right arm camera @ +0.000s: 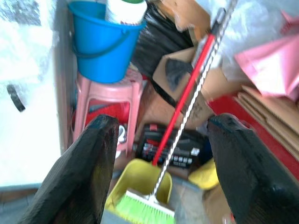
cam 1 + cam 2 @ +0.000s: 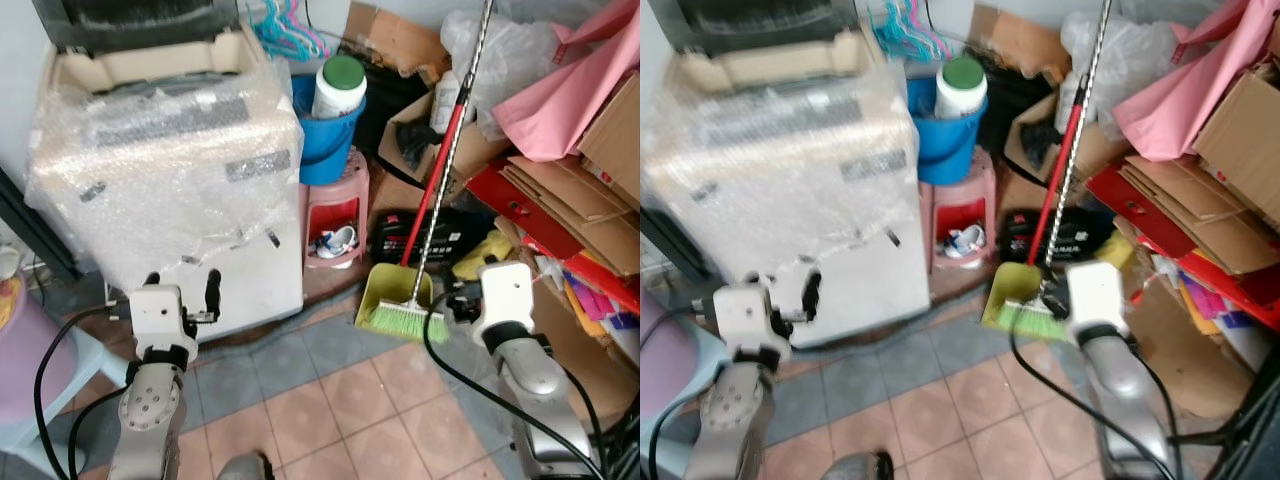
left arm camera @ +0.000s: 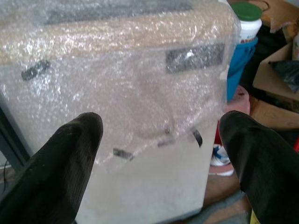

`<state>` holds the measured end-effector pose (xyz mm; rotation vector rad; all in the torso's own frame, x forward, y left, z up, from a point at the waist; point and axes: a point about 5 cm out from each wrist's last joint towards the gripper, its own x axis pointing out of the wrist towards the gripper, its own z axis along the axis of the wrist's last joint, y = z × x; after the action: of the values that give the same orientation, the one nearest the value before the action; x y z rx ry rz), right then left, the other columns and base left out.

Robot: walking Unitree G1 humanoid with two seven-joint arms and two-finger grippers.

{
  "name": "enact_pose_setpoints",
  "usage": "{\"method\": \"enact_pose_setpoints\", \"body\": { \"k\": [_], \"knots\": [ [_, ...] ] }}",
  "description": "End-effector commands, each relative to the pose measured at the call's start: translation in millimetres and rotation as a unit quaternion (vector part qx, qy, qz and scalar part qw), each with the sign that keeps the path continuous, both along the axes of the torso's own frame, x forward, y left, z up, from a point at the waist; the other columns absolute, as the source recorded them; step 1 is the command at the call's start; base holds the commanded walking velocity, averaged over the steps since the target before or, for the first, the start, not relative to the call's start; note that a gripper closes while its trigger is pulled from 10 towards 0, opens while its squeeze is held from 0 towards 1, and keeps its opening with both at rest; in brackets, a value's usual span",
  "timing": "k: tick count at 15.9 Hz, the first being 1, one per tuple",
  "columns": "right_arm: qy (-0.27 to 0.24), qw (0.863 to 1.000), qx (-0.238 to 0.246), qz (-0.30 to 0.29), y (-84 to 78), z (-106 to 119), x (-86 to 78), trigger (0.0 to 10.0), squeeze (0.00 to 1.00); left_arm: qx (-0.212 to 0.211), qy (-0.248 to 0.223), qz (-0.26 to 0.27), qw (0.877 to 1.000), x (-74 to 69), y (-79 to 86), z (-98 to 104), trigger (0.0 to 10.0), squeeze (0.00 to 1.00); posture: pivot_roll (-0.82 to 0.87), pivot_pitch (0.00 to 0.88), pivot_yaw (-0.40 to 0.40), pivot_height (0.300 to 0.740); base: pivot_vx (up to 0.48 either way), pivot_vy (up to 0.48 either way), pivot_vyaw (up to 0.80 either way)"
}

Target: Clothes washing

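Facing you at left, the washing machine (image 2: 165,170) stands on the tiled floor (image 2: 330,400), wrapped in bubble wrap (image 3: 131,93), lid (image 2: 140,22) raised. Your left hand (image 2: 182,290) hovers just before its front, fingers spread and empty. Judge the machine heavy and rigid, the wrap soft and slippery; grip the bare rim instead. Your right hand (image 1: 159,154), spread too, points toward the broom (image 2: 410,318) and dustpan (image 2: 392,295).

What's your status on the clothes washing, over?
Left gripper open, raised before the bubble-wrapped washing machine, lid up. Right gripper open, empty, facing broom and dustpan. Nothing held.
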<state>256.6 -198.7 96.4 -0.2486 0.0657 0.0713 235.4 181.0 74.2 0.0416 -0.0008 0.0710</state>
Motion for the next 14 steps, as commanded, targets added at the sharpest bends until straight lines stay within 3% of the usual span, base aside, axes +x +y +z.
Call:
{"method": "enact_pose_setpoints", "body": {
  "k": [1, 4, 6, 9, 14],
  "knots": [
    [0.001, 1.0, 0.002, 0.007, 1.7, -1, 2.5, 10.0, 0.0, -0.001, 0.004, 0.0, 1.0, 2.5, 0.7, -2, 10.0, 0.0, -0.03, 0.0, -0.014, 0.74, 0.0, 0.0, 0.0],
    [-0.013, 1.0, -0.007, 0.007, -1.0, 2, -4.2, 10.0, 0.0, -0.002, 0.028, 0.006, 1.0, -3.6, 5.0, -9, 10.0, 0.0, -0.06, 0.0, 0.035, 0.74, 0.0, 0.0, 0.17],
    [-0.014, 1.0, -0.022, -0.008, -5.6, -1, -13.2, 10.0, 0.0, 0.018, 0.038, 0.009, 0.999, -9.3, 6.8, -12, 10.0, 0.0, -0.06, 0.0, 0.054, 0.74, 0.0, 0.0, 0.78],
    [-0.002, 1.0, -0.005, -0.026, -5.5, -10, -21.5, 10.0, 0.0, 0.026, 0.049, 0.02, 0.998, -7.3, 10.2, -14, 10.0, 0.0, -0.07, 0.0, 0.075, 0.74, 0.0, 0.0, 0.79],
    [-0.023, 0.999, 0.021, -0.025, 9.4, -7, -9.4, 10.0, 0.0, 0.019, 0.054, 0.016, 0.998, 3.9, 4.8, -12, 10.0, 0.0, -0.08, 0.0, 0.121, 0.74, 0.0, 0.0, 0.78]
  ]
}}
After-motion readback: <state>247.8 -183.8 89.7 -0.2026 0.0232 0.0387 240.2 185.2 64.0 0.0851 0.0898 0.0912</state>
